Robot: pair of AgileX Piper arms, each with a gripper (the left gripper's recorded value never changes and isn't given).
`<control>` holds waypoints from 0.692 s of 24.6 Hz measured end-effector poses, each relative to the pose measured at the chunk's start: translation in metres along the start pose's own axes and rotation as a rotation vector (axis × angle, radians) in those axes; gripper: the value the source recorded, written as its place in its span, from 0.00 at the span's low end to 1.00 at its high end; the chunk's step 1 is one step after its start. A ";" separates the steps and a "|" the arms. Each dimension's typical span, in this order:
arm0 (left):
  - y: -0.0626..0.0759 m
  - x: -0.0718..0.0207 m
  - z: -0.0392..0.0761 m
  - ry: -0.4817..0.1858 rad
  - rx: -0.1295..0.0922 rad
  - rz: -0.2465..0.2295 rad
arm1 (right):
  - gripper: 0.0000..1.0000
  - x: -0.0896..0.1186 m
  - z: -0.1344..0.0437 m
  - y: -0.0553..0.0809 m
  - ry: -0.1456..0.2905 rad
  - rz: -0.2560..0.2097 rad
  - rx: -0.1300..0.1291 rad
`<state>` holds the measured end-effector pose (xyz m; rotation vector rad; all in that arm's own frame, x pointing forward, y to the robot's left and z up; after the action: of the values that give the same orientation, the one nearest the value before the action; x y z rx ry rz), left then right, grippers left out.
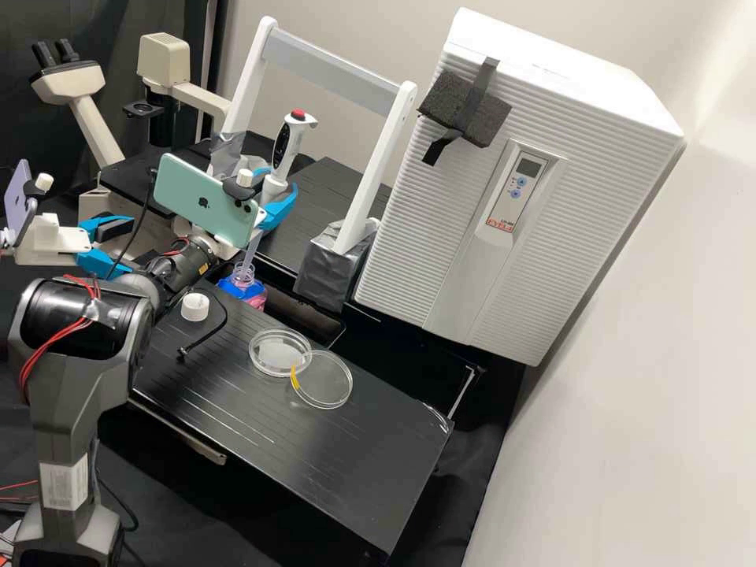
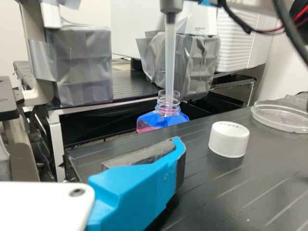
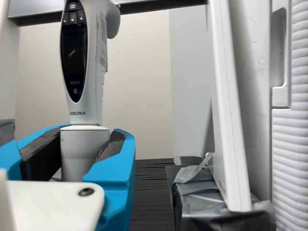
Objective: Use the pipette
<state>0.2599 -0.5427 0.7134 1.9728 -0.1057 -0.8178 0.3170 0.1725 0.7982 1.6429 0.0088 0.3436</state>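
right gripper (image 3: 77, 154): clenched on smooth white pipette (image 3: 84, 62), upright above bottle (image 2: 163, 118) | pipette tip (image 2: 169, 57): slender, translucent, inside the clear bottle's threaded neck, pink liquid within | left gripper (image 1: 102, 242): released, empty, near bottle | cap (image 2: 229, 139): round, white, just beside bottle on grooved black tray (image 1: 331, 465) | petri dish (image 1: 279, 350): clear, shallow, near bottle

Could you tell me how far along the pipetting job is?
Done: the bottle is uncapped, its cap on the bench; the petri dish lies open. In hand: the right end effector holds the pipette, tip in the bottle's neck. Left: probably dispensing into the dish.
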 end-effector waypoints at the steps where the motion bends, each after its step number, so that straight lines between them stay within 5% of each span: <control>1: 0.000 0.0000 0.000 0.000 0.000 0.000 | 0.00 -0.001 0.000 -0.001 0.003 0.003 -0.001; 17: 0.000 0.0000 0.000 0.000 -0.031 0.000 | 0.00 -0.005 0.008 -0.015 -0.019 -0.021 -0.014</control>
<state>0.2599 -0.5427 0.7134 1.9441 -0.0927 -0.8149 0.3167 0.1651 0.7820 1.6315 0.0091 0.3115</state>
